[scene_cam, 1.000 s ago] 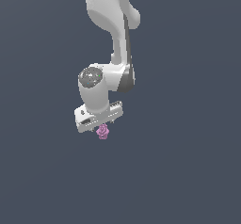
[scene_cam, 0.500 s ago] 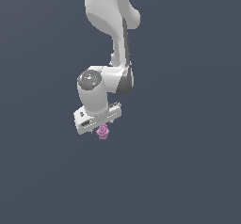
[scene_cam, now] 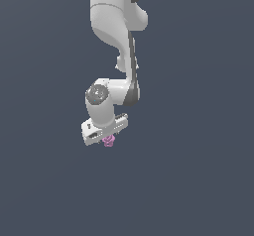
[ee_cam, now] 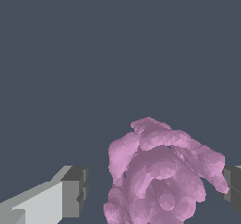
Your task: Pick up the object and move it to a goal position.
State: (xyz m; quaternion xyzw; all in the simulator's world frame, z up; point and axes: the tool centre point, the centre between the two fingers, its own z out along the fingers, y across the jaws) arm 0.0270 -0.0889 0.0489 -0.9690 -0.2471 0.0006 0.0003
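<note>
Object between the open fingers, not yet held; arm has come down over the last second

Compared with a second ago the arm [scene_cam: 116, 27] and gripper [scene_cam: 109, 142] sit lower in the exterior view, pink lump the same place under the hand; so judged the final approach, not yet a grasp. Object [scene_cam: 109, 141] rests directly below the gripper, between the fingers. In the wrist view the object [ee_cam: 160, 176] fills the gap: one finger pad [ee_cam: 233, 184] touches its edge, the other pad [ee_cam: 75, 191] stands a little off the visible part, contact there not clear. Jaws wide open around the lump, not holding it yet. No goal marker visible, so remaining distance cannot be judged. No containers in either view, only plain dark background
</note>
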